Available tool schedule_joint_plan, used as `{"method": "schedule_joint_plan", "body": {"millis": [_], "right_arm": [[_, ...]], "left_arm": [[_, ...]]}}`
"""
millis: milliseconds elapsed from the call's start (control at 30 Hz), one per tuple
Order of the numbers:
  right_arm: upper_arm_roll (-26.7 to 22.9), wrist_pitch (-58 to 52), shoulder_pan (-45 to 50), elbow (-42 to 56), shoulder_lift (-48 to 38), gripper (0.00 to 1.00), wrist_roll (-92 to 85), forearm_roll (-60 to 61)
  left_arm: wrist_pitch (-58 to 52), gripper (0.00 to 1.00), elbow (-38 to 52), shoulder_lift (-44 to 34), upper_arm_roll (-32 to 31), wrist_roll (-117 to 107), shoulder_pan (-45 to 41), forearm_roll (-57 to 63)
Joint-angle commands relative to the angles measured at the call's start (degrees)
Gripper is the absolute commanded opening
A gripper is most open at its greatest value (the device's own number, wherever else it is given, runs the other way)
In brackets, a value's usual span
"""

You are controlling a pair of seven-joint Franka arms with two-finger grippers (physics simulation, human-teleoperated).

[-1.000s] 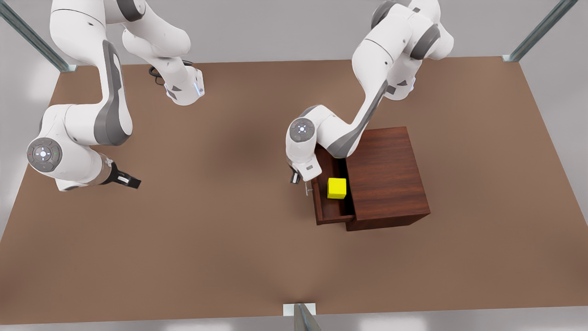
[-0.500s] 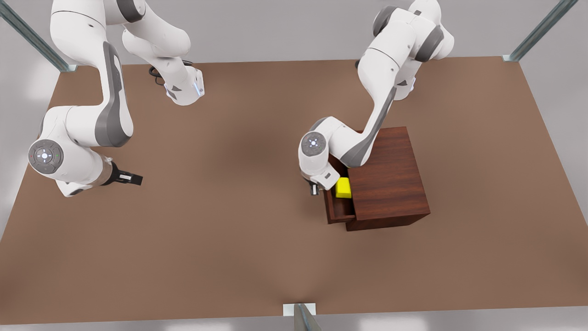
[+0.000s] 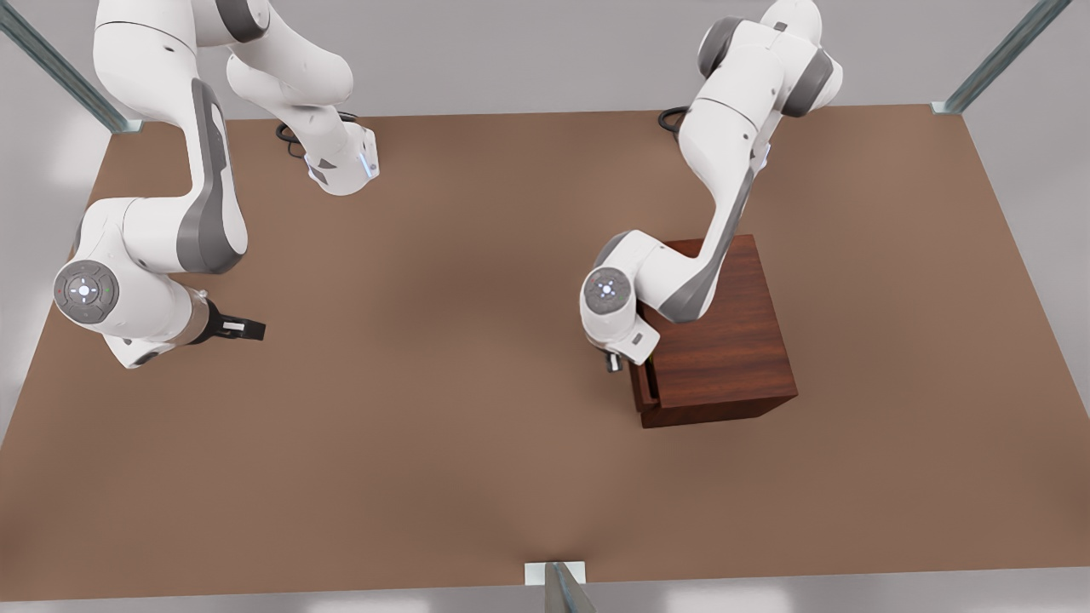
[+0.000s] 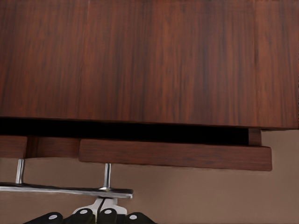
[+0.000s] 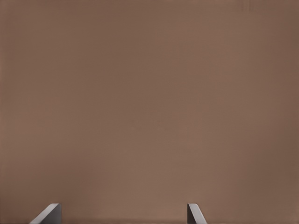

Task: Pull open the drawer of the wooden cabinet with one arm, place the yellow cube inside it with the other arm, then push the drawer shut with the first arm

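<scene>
My left gripper point(image 3: 612, 362) is pressed up against the front of the wooden cabinet point(image 3: 724, 340), on the side facing the front view's left. From my left wrist I see my fingers point(image 4: 105, 216) shut together against the outer side of the silver handle's bar, near its end, so I am pushing on the handle of the drawer point(image 4: 175, 155). The drawer is almost fully in: only a narrow lip of its dark reddish-brown front sticks out from under the cabinet's top, with a thin black gap above it. In the front view that same lip shows as a slim strip point(image 3: 645, 383) along the cabinet's edge, just beside my wrist. The handle bar runs level and stands off the drawer front on two small posts.

I cannot see the yellow cube; with the drawer this far in, its inside is hidden from me.

My right gripper point(image 3: 249, 328) waits well apart from the cabinet, over bare brown table point(image 3: 443, 426) at the front view's left, pointing toward the middle of the table. From my right wrist I see my two fingertips point(image 5: 196, 213) spread wide with nothing between them, and plain brown tabletop point(image 5: 149, 102) below
</scene>
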Motion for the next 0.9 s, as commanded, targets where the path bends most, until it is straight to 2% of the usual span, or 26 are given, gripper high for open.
{"method": "schedule_joint_plan", "body": {"millis": [0,467,600,667,733,800,867], "right_arm": [[0.01,-0.02,0.0,0.03,-0.08,1.0,-3.35,0.03],[0.01,-0.02,0.0,0.03,0.01,1.0,-3.35,-0.06],[0.01,-0.02,0.0,0.03,0.01,1.0,-3.35,-0.06],[0.01,-0.02,0.0,0.03,0.01,1.0,-3.35,-0.06],[0.01,-0.02,0.0,0.03,0.01,1.0,-3.35,-0.06],[0.01,-0.02,0.0,0.03,0.01,1.0,-3.35,-0.06],[0.01,-0.02,0.0,0.03,0.01,1.0,-3.35,-0.06]], "left_arm": [[-0.96,0.0,0.03,-0.07,0.08,3.04,0.44,-0.05],[-4.3,0.0,0.47,-0.15,0.96,4.71,1.15,1.88],[-3.95,0.0,3.72,-0.94,0.96,5.59,1.67,-3.04],[-4.3,1.0,5.92,-2.96,1.13,6.82,2.55,-5.68],[-13.78,1.0,5.13,-8.23,0.52,25.7,3.43,-5.94],[-17.21,1.0,4.95,-9.64,0.7,41.6,3.43,-6.21],[-22.31,1.0,4.07,-14.03,1.31,73.31,5.71,-6.73]]}}
